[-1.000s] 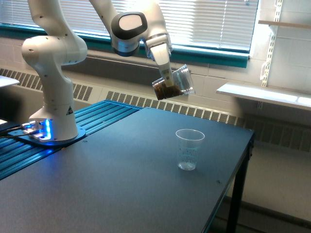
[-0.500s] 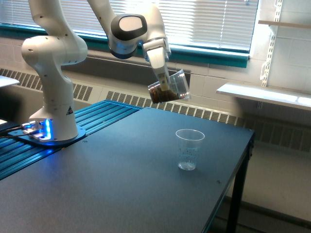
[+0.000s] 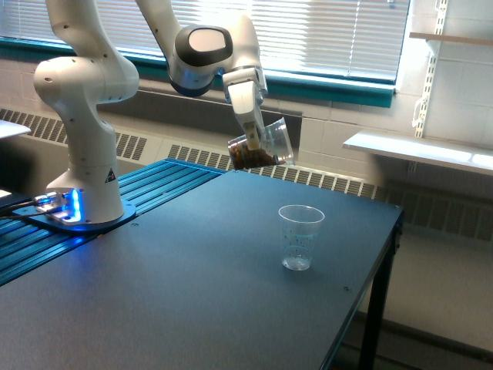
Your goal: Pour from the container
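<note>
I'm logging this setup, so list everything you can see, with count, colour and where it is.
container: one, clear with dark brown contents, tilted in the air, held above the table
cup: one, clear with printed marks, upright on the table, looks empty
table: one, dark blue-grey, fills the foreground
shelves: two, pale, on the wall at the exterior view's right
blinds: white, over the window behind
arm: one, white, base lit blue at the exterior view's left
hand: one, white, gripping the container
</note>
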